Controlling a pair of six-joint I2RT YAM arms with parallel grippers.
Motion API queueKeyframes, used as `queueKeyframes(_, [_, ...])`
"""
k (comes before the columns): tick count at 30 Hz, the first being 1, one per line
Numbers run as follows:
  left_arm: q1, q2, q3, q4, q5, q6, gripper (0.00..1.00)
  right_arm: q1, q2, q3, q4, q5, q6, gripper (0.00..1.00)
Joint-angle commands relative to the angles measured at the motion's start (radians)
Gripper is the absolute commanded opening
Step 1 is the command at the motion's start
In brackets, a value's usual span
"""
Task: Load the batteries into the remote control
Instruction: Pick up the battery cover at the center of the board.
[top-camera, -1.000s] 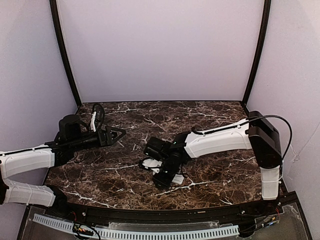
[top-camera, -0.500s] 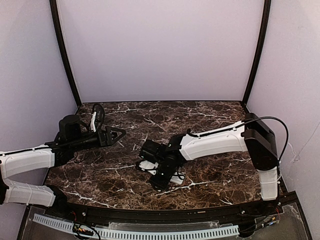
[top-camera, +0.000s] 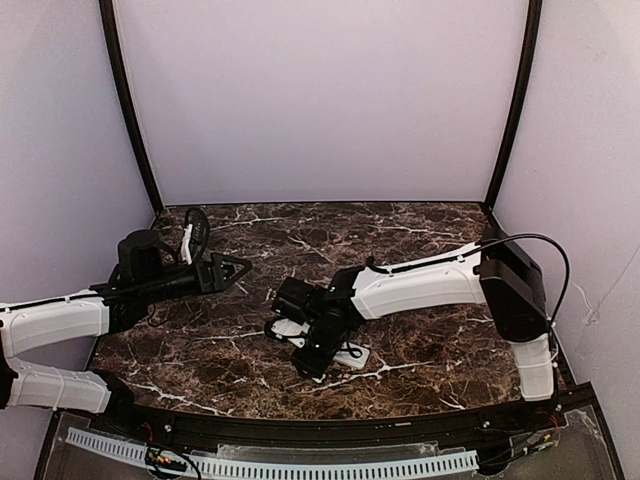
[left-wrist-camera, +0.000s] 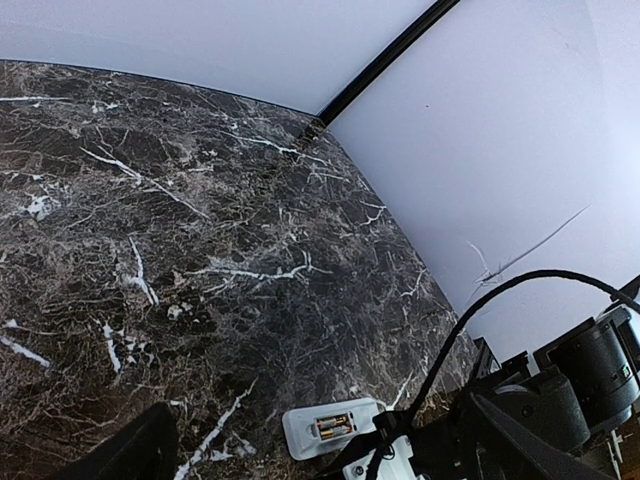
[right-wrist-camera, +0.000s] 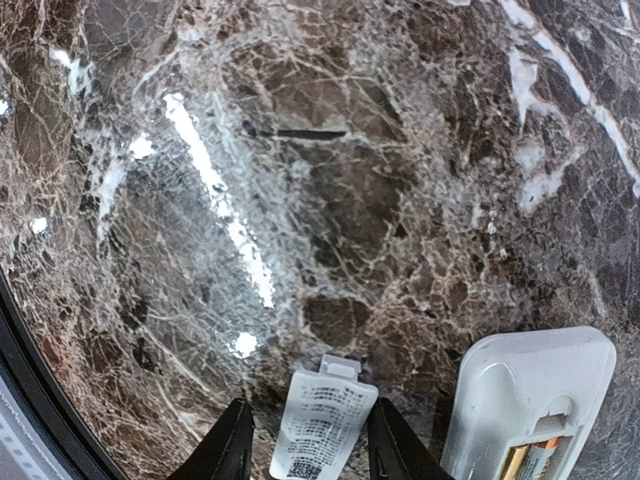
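The right hand (right-wrist-camera: 305, 445) pinched the thin white cover (right-wrist-camera: 322, 425); the left hand (top-camera: 228, 270) hung spread wide. The remote (right-wrist-camera: 530, 400) lay back-up on the surface (top-camera: 420, 240), batteries (right-wrist-camera: 527, 462) seated. Light, slick plastic, probably best gripped along its long edges.

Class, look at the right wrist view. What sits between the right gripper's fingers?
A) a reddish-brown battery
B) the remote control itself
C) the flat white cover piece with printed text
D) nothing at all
C: the flat white cover piece with small print lies between the right gripper fingers, while the remote control lies beside it, its compartment open with batteries showing.
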Motion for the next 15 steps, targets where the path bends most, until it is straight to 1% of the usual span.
queueKeyframes(1, [0.003,-0.009,-0.017,0.013,0.002,0.002,0.99,-0.003,0.037,0.019,-0.008,-0.002,0.011,0.36])
queueKeyframes(8, [0.003,-0.008,-0.017,0.015,-0.003,0.003,0.99,-0.003,0.018,0.017,-0.009,0.002,-0.004,0.23])
queueKeyframes(12, [0.003,-0.003,-0.014,0.018,0.0,0.001,0.99,-0.007,-0.03,-0.011,0.029,0.026,-0.034,0.2])
queueKeyframes(15, [0.004,-0.002,-0.015,0.021,0.002,-0.001,0.99,-0.018,-0.096,-0.047,0.085,0.019,-0.05,0.2])
